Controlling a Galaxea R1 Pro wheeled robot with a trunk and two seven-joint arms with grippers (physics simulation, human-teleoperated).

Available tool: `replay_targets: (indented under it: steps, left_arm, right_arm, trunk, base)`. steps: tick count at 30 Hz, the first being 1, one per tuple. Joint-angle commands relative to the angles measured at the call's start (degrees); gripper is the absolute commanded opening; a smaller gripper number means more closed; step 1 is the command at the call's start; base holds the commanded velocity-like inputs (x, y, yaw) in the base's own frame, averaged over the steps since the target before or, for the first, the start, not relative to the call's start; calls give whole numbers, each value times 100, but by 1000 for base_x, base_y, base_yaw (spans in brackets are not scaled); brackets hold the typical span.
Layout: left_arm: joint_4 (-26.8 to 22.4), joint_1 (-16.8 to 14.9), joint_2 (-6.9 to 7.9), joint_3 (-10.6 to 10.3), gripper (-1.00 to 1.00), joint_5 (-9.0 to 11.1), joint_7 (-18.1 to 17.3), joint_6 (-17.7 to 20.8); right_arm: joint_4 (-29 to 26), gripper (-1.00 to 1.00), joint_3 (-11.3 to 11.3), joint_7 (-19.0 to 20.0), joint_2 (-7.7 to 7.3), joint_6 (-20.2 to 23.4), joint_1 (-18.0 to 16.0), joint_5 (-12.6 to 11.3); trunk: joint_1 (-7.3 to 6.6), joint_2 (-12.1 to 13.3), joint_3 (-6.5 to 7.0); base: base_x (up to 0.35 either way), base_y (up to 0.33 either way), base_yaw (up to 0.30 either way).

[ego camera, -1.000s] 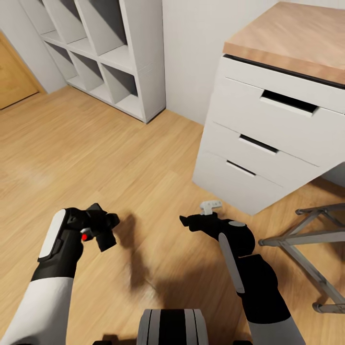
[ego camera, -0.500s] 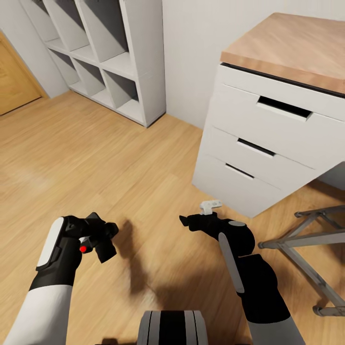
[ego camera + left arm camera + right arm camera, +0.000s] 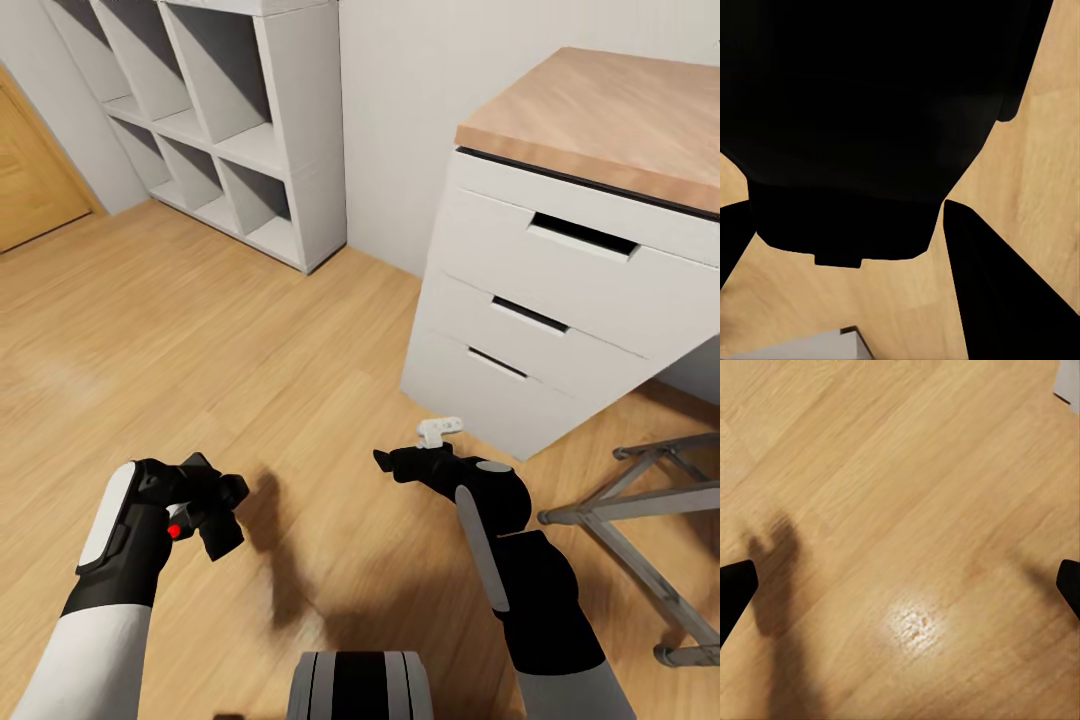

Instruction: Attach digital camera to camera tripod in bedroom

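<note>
1. Head view: the left gripper [image 3: 205,497] is clamped around the digital camera [image 3: 212,505], a black boxy body with a red button showing, held low over the wood plank floor [image 3: 200,330] at the lower left. The right gripper [image 3: 392,463] hangs beside it, well apart, fingers pointing toward the left arm; from here I cannot tell how wide they stand. A small white fitting [image 3: 438,428] shows just above that wrist. Ahead stands a white drawer unit [image 3: 540,330] with a wood top, white cube shelves [image 3: 230,130] against the grey wall [image 3: 410,100], and a wooden door [image 3: 35,170] at the far left. Grey metal legs [image 3: 640,520] of a frame lie at the right edge; whether they belong to the tripod I cannot tell.

2. Left wrist view: the camera's black body [image 3: 870,120] sits between the dark fingers [image 3: 1005,292], with floor planks behind.

3. Right wrist view: the two fingertips [image 3: 735,589] show at opposite edges, spread wide with nothing between them, above bare planks with a pale glare spot [image 3: 916,624].
</note>
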Motion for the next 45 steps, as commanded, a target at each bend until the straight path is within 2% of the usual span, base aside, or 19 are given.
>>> replay_targets:
  steps: [1,45]
  left_arm:
    - [-1,-1,-5,10,-100,16,12,-12]
    - [-56,-31,-18,-57,-100,-15,-50,-11]
  right_arm:
    - [-5,100,-4,-6,2,26,-3,-28]
    - [-5,100,-4,-6,-23,26,-12,-26]
  trunk:
    - [-1,-1,6]
    - [-1,-1,412]
  base:
    - [0,0,0]
    - [0,0,0]
